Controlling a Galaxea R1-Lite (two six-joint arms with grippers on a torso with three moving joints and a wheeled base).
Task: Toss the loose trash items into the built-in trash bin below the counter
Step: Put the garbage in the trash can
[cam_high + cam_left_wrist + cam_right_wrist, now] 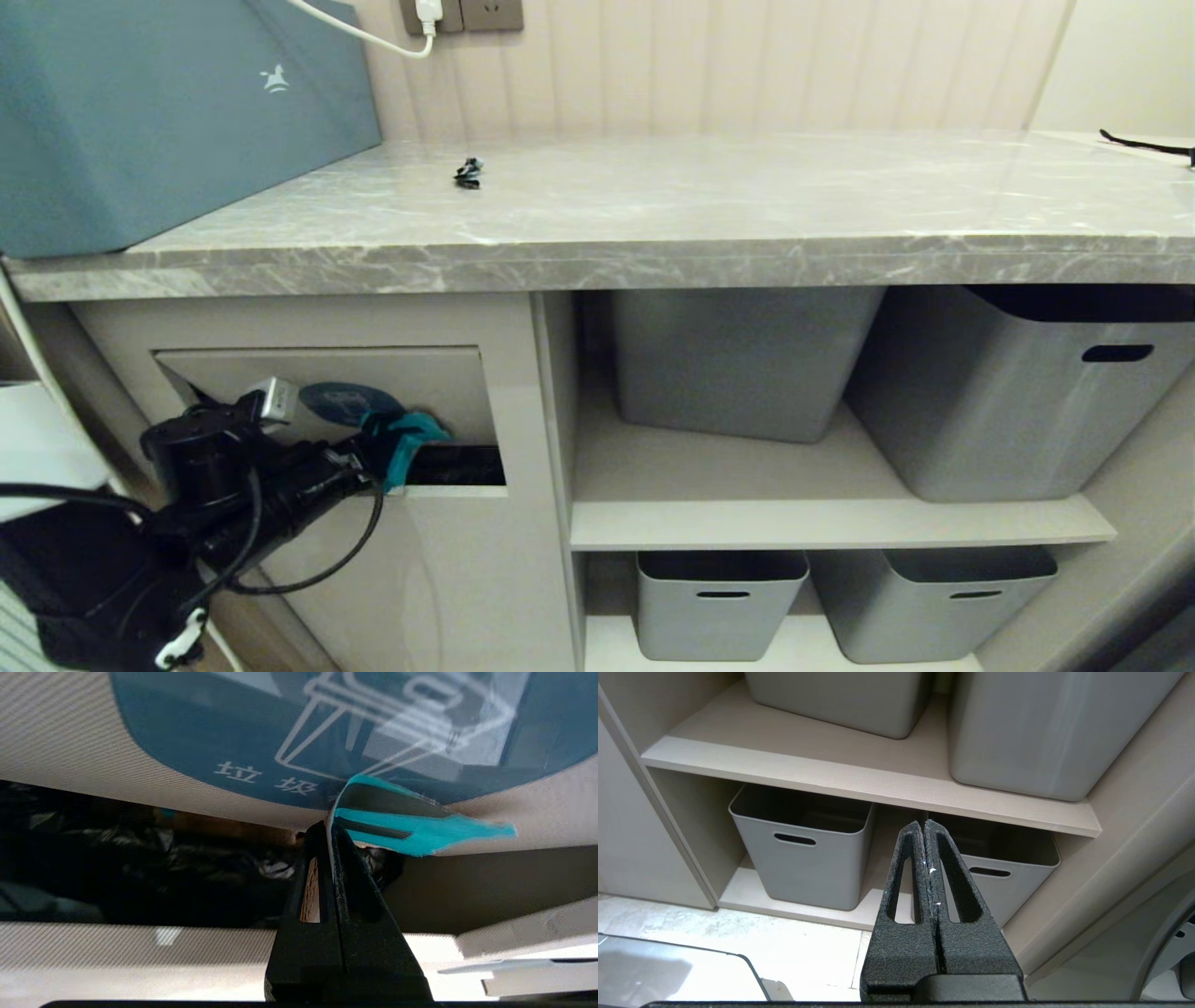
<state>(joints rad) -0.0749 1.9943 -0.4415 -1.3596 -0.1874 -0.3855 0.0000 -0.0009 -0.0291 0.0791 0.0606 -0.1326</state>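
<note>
The left gripper [378, 457] is at the built-in trash bin [439, 392] below the counter [653, 215], near the counter's left end. Its fingers [348, 858] are pressed together, pinching a turquoise cardboard piece [411, 830] with dark markings. The piece lies against the lower edge of the tilt flap [317, 369], touching the blue sticker [233, 728], at the dark opening beneath the flap. The flap is pushed inward, and black bag material shows inside the opening.

The right gripper [924, 828] hangs before the open shelves, its fingers pressed together on nothing. It points toward the grey tubs [803, 854] on the bottom shelf.

On the counter, a large grey-blue box [168, 112] stands at the left end. A small dark object [468, 173] lies near the rear edge.
</note>
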